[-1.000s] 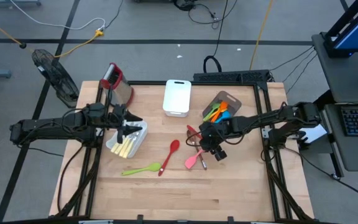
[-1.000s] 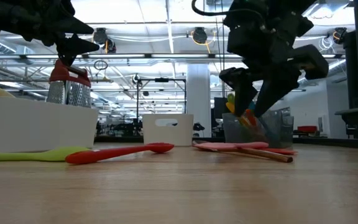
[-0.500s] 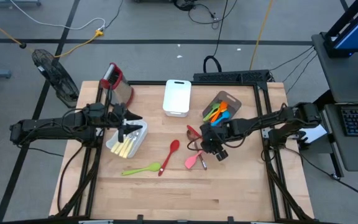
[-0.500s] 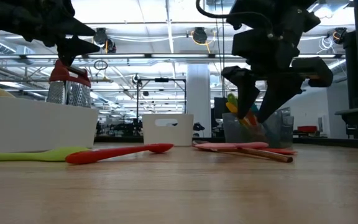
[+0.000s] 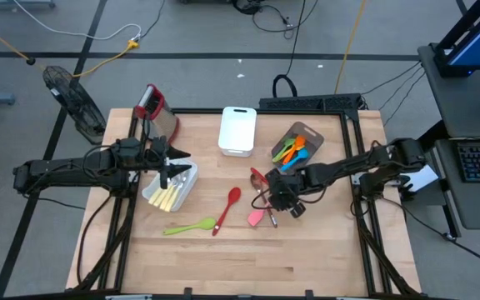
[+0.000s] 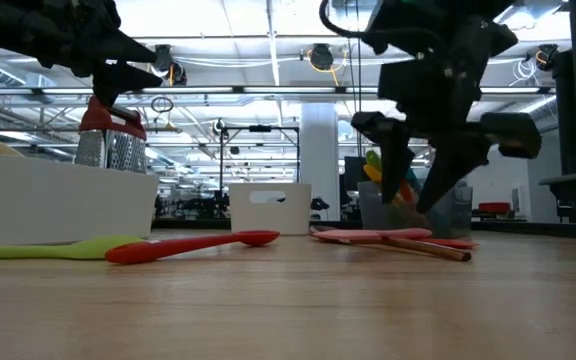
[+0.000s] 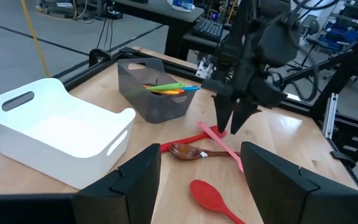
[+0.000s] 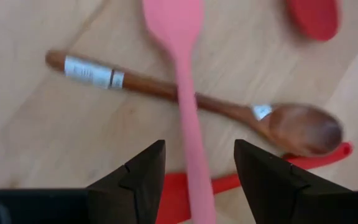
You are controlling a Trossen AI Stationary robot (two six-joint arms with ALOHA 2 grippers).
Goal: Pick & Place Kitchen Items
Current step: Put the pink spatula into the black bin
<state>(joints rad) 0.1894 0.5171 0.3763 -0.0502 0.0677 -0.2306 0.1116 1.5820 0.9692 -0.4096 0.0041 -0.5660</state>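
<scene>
A pink spatula [image 8: 182, 93] lies across a wooden spoon [image 8: 191, 99] and a red utensil [image 8: 328, 152] on the table's right half. My right gripper [image 8: 197, 180] hangs open just above them, pointing steeply down, its fingers on either side of the spatula's handle and clear of it [image 6: 418, 195]. A red spoon [image 5: 227, 208] and a green spoon [image 5: 188, 226] lie flat nearer the middle. My left gripper [image 5: 176, 171] stays open and level over a white bin [image 5: 171, 187] holding pale-yellow-handled cutlery.
A grey bin [image 5: 297, 146] with green and orange utensils stands at the far right. An empty white bin [image 5: 237, 131] sits at the far middle. A steel grater with a red top [image 5: 155, 112] stands at the far left. Bare wood lies along the near edge.
My right gripper has rolled about its wrist above the pink spatula and wooden spoon, staying open. The utensils have not moved.
</scene>
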